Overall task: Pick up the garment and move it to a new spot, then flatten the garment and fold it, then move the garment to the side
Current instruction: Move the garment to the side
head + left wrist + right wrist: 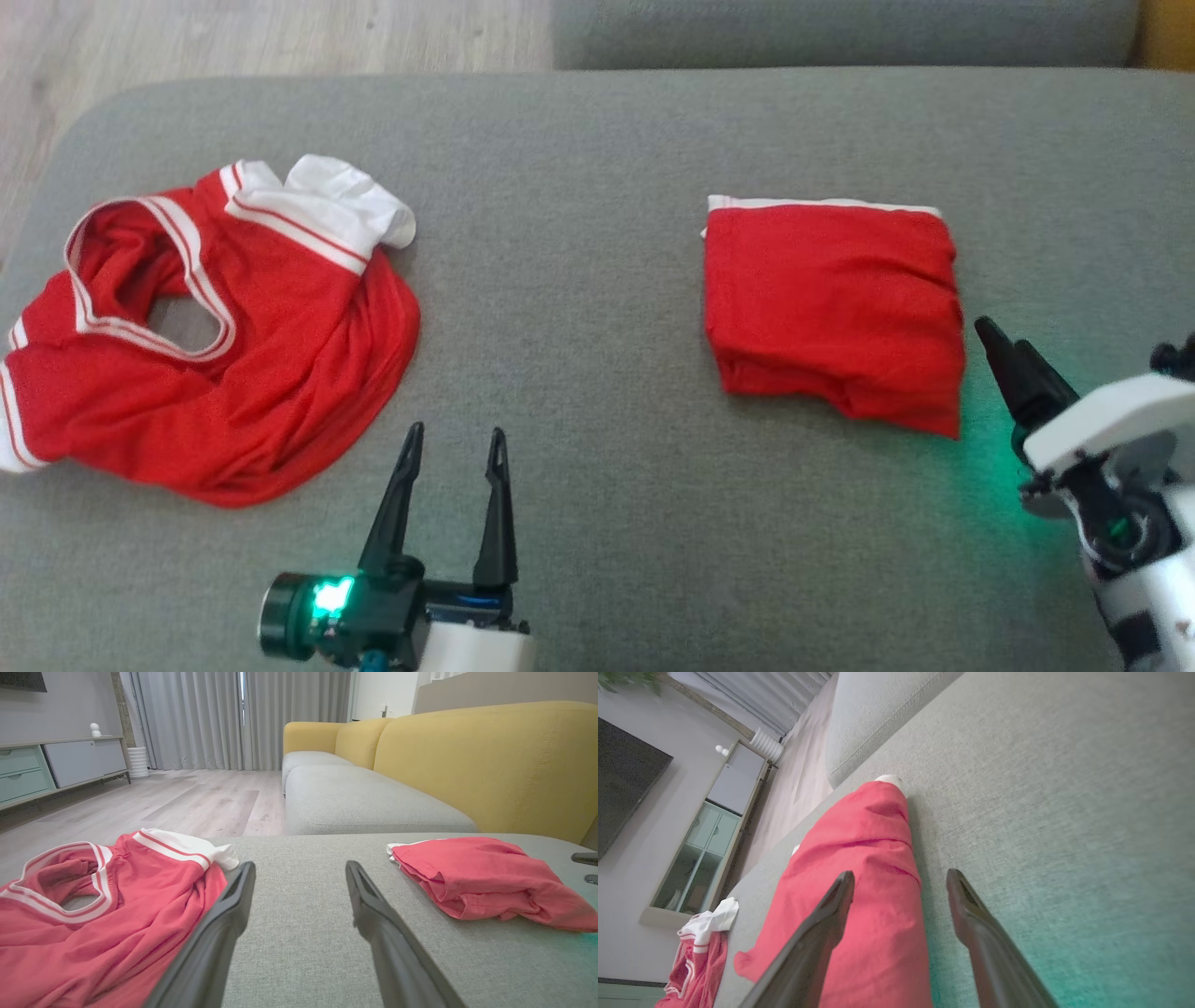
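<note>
At left, the crumpled red jersey lies unfolded on the grey cushion. The left gripper sits just beside its near edge, fingers apart and empty, probably staged to pick it up. At right, the folded red garment rests as a compact square well apart, seemingly not yet set aside; the right gripper hovers by its right edge, fingers spread, holding nothing.

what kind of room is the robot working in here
Most likely a home living room: a yellow sofa with grey seat cushions, floor-length grey curtains, and a low cabinet along the wall on a wood floor.
</note>
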### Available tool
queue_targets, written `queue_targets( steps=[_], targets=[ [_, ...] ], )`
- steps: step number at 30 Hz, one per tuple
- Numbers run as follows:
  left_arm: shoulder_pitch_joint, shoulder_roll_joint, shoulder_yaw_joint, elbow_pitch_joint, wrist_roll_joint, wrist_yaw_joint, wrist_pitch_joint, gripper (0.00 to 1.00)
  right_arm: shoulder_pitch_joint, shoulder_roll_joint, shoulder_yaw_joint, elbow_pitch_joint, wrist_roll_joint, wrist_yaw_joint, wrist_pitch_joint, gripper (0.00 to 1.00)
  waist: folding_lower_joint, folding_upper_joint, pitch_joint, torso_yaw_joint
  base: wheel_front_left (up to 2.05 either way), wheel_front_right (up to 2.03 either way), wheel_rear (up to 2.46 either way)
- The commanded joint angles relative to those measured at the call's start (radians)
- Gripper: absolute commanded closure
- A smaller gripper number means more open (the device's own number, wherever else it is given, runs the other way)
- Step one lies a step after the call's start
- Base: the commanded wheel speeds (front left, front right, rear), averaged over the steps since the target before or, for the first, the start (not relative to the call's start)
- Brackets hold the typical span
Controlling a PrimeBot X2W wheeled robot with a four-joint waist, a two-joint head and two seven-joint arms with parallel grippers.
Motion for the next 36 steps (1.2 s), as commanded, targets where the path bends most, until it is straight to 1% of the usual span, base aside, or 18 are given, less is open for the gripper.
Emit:
queue_targets(
  steps=[1, 3, 7, 8, 9, 10, 12, 14, 17, 23, 27, 30, 36],
  targets=[
    [-0.045, -0.002, 0.013, -0.025, -0.012, 0.009, -0.005, 0.0, -0.054, -0.027, 0.019, -0.011, 0.062, -0.001, 0.04, 0.0, -0.0002, 0.0, 0.02, 0.014, 0.0, 0.0, 0.0],
    [-0.056, -0.002, 0.003, -0.023, -0.015, 0.012, -0.005, 0.0, -0.079, -0.033, 0.027, 0.008, 0.109, -0.001, 0.073, 0.0, -0.0002, 0.0, 0.03, 0.021, 0.0, 0.0, 0.0],
    [-0.068, -0.002, -0.009, -0.02, -0.017, 0.016, -0.005, 0.0, -0.106, -0.039, 0.048, 0.042, 0.147, -0.001, 0.103, 0.0, -0.0002, 0.0, 0.042, 0.031, 0.0, 0.0, 0.0],
    [-0.071, -0.002, -0.012, -0.019, -0.019, 0.018, -0.005, 0.0, -0.112, -0.036, 0.053, 0.051, 0.163, -0.001, 0.112, 0.2, -0.0002, 0.0, 0.044, 0.034, 0.0, 0.0, 0.0],
    [-0.073, -0.002, -0.014, -0.019, -0.02, 0.021, -0.005, 0.0, -0.118, -0.033, 0.056, 0.06, 0.18, -0.001, 0.119, 0.56, -0.0002, 0.0, 0.047, 0.036, 0.0, 0.0, 0.0],
    [-0.077, -0.002, -0.017, -0.02, -0.022, 0.025, -0.005, 0.0, -0.126, -0.029, 0.063, 0.061, 0.213, -0.001, 0.127, 1.0, -0.0002, 0.0, 0.052, 0.038, 0.0, 0.0, 0.0],
    [-0.08, -0.002, -0.017, -0.022, -0.023, 0.031, -0.005, 0.0, -0.132, -0.031, 0.067, 0.049, 0.239, -0.001, 0.121, 1.0, -0.0002, 0.0, 0.059, 0.035, 0.0, 0.0, 0.0],
    [-0.084, -0.002, -0.016, -0.026, -0.021, 0.037, -0.005, 0.0, -0.138, -0.053, 0.077, 0.035, 0.237, -0.001, 0.104, 1.0, -0.0002, 0.0, 0.068, 0.025, 0.0, 0.0, 0.0],
    [-0.093, -0.002, -0.019, -0.029, -0.017, 0.038, -0.005, 0.0, -0.145, -0.116, 0.11, 0.022, 0.19, -0.001, 0.074, 1.0, -0.0002, 0.0, 0.091, 0.004, 0.0, 0.0, 0.0],
    [-0.131, -0.002, -0.026, -0.037, -0.005, 0.033, -0.005, 0.0, -0.186, -0.273, 0.143, 0.026, 0.094, -0.001, 0.025, 1.0, -0.0002, 0.0, 0.162, -0.058, 0.0, 0.0, 0.0],
    [-0.169, -0.002, -0.031, -0.039, 0.008, 0.027, -0.005, 0.0, -0.225, -0.366, 0.125, 0.054, 0.049, -0.001, 0.013, 1.0, -0.0002, 0.0, 0.212, -0.097, 0.0, 0.0, 0.0],
    [-0.199, -0.002, -0.035, -0.037, 0.017, 0.022, -0.005, 0.0, -0.254, -0.425, 0.101, 0.067, 0.013, -0.001, 0.004, 1.0, -0.0002, 0.0, 0.25, -0.119, 0.0, 0.0, 0.0],
    [-0.258, -0.002, -0.05, -0.034, 0.031, 0.019, -0.005, 0.0, -0.294, -0.531, 0.033, 0.101, -0.057, -0.001, -0.019, 1.0, -0.0002, 0.0, 0.316, -0.135, 0.0, 0.0, 0.0]
  ],
)
